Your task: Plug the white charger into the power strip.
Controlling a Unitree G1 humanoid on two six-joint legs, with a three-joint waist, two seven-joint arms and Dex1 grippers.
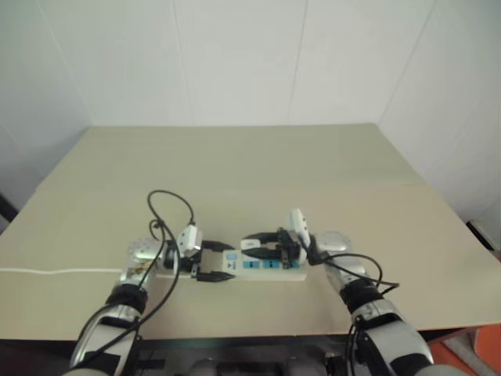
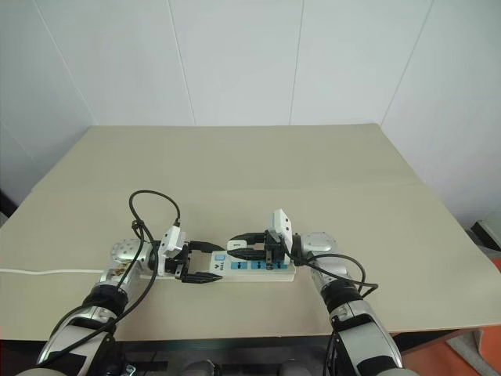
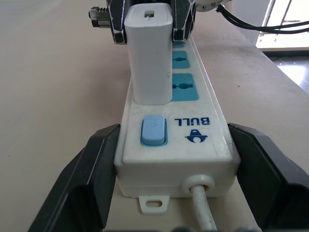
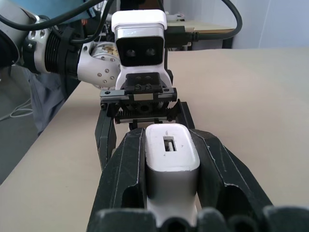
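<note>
Beige worktop (image 1: 235, 164) carries the strip (image 3: 174, 145), bracketed at its switch end by the spread left end effector (image 1: 210, 261). Charger (image 3: 148, 58) is pinched by the right end effector (image 4: 171, 174) over a socket; tilt could jam the prongs.

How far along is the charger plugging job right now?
Done: the left gripper straddles the switch end of the strip, and the right gripper is shut on the charger. In hand: the charger stands on the socket next to the switch; whether it is fully seated I cannot tell. Left: press home if needed, then release.
</note>
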